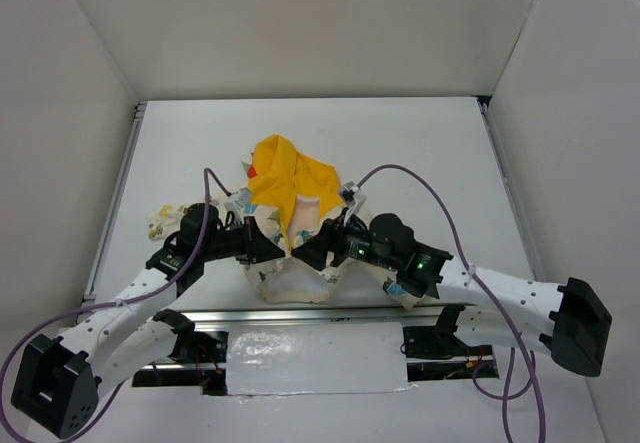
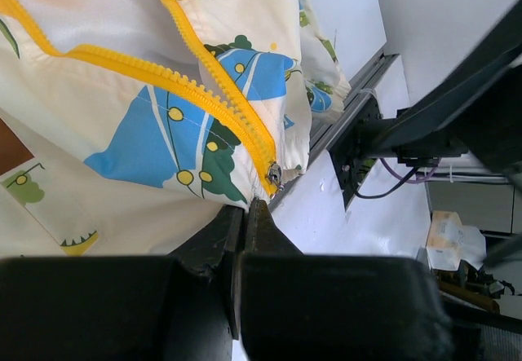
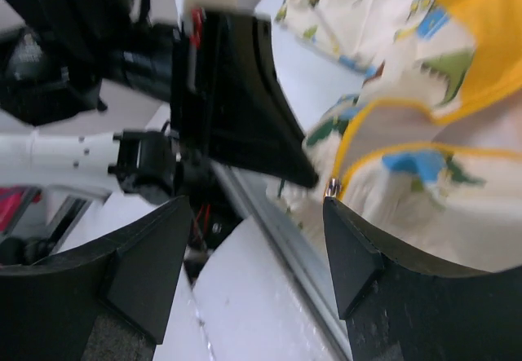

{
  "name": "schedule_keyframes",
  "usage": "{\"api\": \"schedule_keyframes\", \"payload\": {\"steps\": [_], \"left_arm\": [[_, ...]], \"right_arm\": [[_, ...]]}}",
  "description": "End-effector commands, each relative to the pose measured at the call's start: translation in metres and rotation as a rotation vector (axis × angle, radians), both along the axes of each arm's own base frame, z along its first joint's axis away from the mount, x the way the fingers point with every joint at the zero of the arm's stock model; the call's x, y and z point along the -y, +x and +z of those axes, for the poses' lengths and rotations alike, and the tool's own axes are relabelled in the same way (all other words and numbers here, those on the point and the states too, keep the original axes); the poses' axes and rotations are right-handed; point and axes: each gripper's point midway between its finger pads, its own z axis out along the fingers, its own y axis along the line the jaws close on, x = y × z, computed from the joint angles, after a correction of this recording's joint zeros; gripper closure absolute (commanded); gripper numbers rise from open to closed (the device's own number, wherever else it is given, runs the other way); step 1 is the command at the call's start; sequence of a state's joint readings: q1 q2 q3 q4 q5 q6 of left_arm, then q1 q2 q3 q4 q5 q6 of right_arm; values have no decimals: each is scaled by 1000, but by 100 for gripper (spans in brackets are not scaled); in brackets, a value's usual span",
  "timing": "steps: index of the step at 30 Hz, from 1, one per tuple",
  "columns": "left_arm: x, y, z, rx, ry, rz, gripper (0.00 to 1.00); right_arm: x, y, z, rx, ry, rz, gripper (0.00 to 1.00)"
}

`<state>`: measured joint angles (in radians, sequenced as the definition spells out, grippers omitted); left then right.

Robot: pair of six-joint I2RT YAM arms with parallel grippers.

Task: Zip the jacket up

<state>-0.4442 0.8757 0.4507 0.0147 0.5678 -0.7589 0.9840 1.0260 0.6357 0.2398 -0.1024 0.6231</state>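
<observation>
The jacket [image 1: 295,281] lies bunched at the near middle of the table, its yellow hood [image 1: 280,175] towards the back. In the left wrist view its cream printed front [image 2: 163,133] and yellow zipper teeth [image 2: 204,76] run down to a metal slider [image 2: 274,173] at the hem. My left gripper [image 1: 270,248] [image 2: 247,206] is shut on the jacket's hem just below the slider. My right gripper [image 1: 308,253] [image 3: 258,206] is open and empty. Its right fingertip [image 3: 342,239] is in the air short of the slider [image 3: 333,186].
The metal rail [image 1: 320,313] at the table's near edge runs right under the jacket's hem and shows in the right wrist view [image 3: 285,239]. The left arm's black gripper body [image 3: 236,92] is close ahead of my right gripper. White walls enclose the table.
</observation>
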Motion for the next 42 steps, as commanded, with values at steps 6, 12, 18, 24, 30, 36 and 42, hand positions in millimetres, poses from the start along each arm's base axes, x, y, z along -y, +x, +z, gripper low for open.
{"api": "schedule_keyframes", "payload": {"steps": [6, 12, 18, 24, 30, 36, 42], "left_arm": [[7, 0, 11, 44, -27, -47, 100], [7, -1, 11, 46, -27, -51, 100], [8, -1, 10, 41, -30, -55, 100], [8, 0, 11, 43, -28, -56, 100], [9, -1, 10, 38, -32, -60, 100], [9, -1, 10, 39, -32, -59, 100], [9, -1, 10, 37, -32, -60, 100]], "right_arm": [[-6, -34, -41, -132, 118, 92, 28], [-11, -30, -55, -92, 125, 82, 30], [-21, -22, -66, -88, 108, 76, 33], [-24, -17, -68, -75, 118, 50, 34], [-28, -15, -68, -66, 124, 49, 38], [-33, -15, -69, -61, 126, 50, 43], [-31, -17, -70, -54, 125, 35, 51]]}}
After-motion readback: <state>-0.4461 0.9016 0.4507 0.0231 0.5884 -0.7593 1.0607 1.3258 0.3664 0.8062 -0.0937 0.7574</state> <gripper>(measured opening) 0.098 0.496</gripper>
